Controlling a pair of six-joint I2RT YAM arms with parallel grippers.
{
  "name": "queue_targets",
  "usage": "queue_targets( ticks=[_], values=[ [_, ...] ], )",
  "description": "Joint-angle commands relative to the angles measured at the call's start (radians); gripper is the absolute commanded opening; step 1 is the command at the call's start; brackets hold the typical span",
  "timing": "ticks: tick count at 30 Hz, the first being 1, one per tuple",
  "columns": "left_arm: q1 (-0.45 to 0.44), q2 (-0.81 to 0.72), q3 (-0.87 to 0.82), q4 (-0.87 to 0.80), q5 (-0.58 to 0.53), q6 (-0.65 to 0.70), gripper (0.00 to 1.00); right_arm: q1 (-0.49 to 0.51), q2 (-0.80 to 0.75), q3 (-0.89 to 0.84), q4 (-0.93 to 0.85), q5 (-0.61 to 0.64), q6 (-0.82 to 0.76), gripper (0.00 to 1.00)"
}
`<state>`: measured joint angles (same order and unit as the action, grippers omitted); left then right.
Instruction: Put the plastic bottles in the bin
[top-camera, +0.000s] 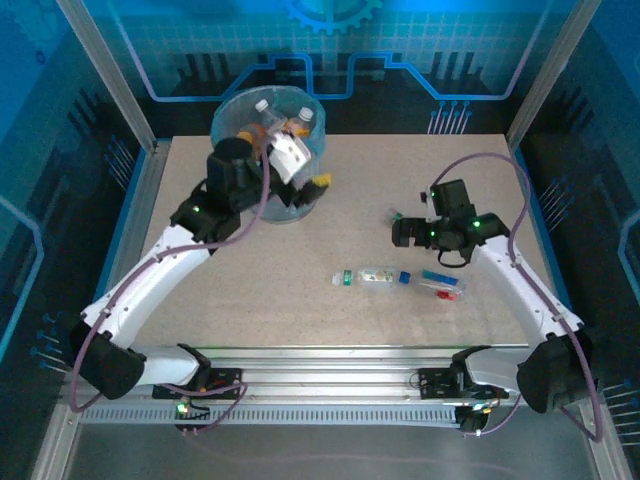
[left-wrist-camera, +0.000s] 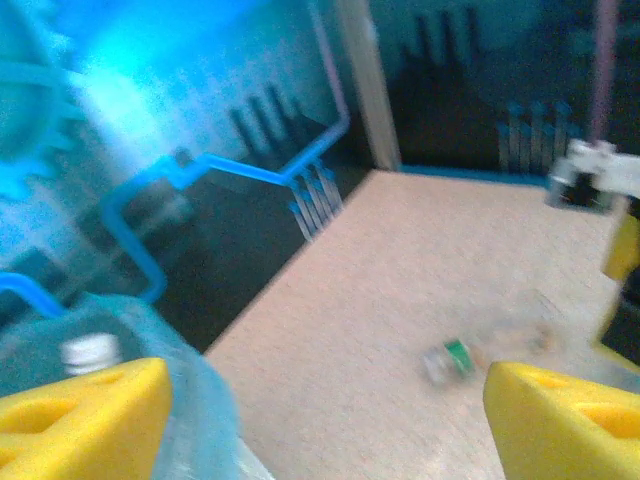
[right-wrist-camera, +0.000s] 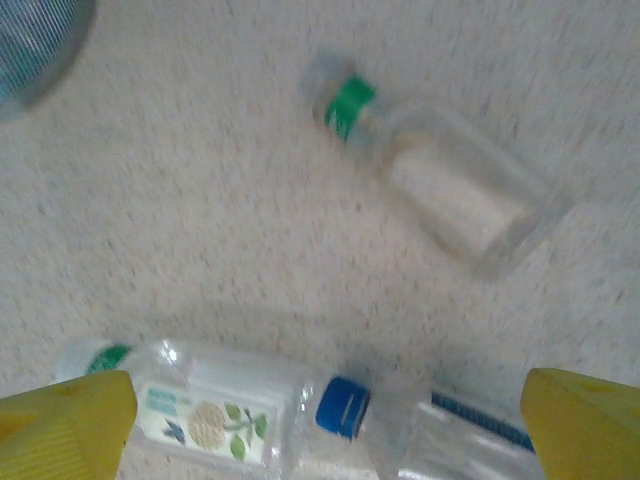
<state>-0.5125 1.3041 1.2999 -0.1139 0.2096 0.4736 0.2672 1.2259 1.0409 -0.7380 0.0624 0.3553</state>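
Task well along, not finished. Round grey-blue waste bin (top-camera: 232, 112), lined with a translucent light-blue bag, stands at the far edge of the counter (top-camera: 250, 280), left of middle. Several clear plastic bottles (top-camera: 268, 110) already lie inside it, white and orange caps showing. Three are left out on the counter, right of middle. A clear plastic bottle with a green cap and leaf-printed label (right-wrist-camera: 200, 415) lies end to end with a blue-capped clear bottle (right-wrist-camera: 440, 430), toward the near edge. A third clear bottle with a green neck band (right-wrist-camera: 440, 190) lies apart from that pair, further in from the near edge. Left arm reaches forward to the bin; left gripper (left-wrist-camera: 320, 420) hangs at the bin's rim, jaws wide, nothing between them. Right arm bends inward over the loose bottles; right gripper (right-wrist-camera: 325, 430) points down at the counter, jaws wide and empty, the end-to-end pair just below. Likely the right arm's pick comes next.
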Motion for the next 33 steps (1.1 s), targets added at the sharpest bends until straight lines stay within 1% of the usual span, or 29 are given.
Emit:
queue_targets(
  ticks=[1,2,4,5,6,8,9,11,13,14,20,25,29,33],
  values=[
    [-0.036,-0.062,-0.095,0.038,0.171,0.177,0.85,-0.004,-0.030,-0.052,-0.010,-0.127,-0.086,1.00],
    [-0.045,-0.071,-0.119,0.009,0.211,0.208,0.87,0.017,-0.042,-0.081,0.007,-0.176,-0.142,1.00],
    [-0.065,-0.083,-0.158,-0.061,0.270,0.288,0.90,0.100,-0.068,-0.123,0.038,-0.222,-0.270,0.99],
    [-0.080,-0.091,-0.185,-0.069,0.280,0.321,0.92,0.168,-0.080,-0.132,0.046,-0.199,-0.345,0.99],
    [-0.088,-0.101,-0.217,-0.056,0.290,0.342,0.93,0.238,-0.084,-0.136,0.054,-0.141,-0.405,1.00],
    [-0.094,-0.125,-0.275,-0.029,0.333,0.375,0.95,0.328,-0.083,-0.147,0.082,-0.031,-0.505,1.00],
    [-0.093,-0.142,-0.302,-0.024,0.359,0.403,0.96,0.352,-0.072,-0.154,0.098,0.008,-0.548,1.00],
    [-0.094,-0.165,-0.337,-0.026,0.378,0.444,0.98,0.361,-0.031,-0.145,0.106,0.031,-0.631,1.00],
    [-0.093,-0.181,-0.353,-0.051,0.366,0.470,0.99,0.368,0.020,-0.118,0.053,-0.054,-0.796,1.00],
    [-0.093,-0.189,-0.352,-0.081,0.359,0.487,0.99,0.379,0.046,-0.107,0.029,-0.068,-0.866,1.00],
    [-0.093,-0.232,-0.359,-0.220,0.299,0.554,0.99,0.377,0.200,-0.049,0.002,-0.072,-1.012,1.00],
    [-0.092,-0.279,-0.393,-0.247,0.268,0.560,0.99,0.362,0.332,0.004,-0.003,-0.032,-1.023,0.99],
    [-0.075,-0.305,-0.409,-0.271,0.255,0.528,0.99,0.320,0.414,0.045,-0.004,-0.124,-0.999,0.91],
    [-0.046,-0.323,-0.411,-0.301,0.271,0.481,0.98,0.313,0.471,0.042,0.029,-0.121,-0.989,0.86]
  ],
)
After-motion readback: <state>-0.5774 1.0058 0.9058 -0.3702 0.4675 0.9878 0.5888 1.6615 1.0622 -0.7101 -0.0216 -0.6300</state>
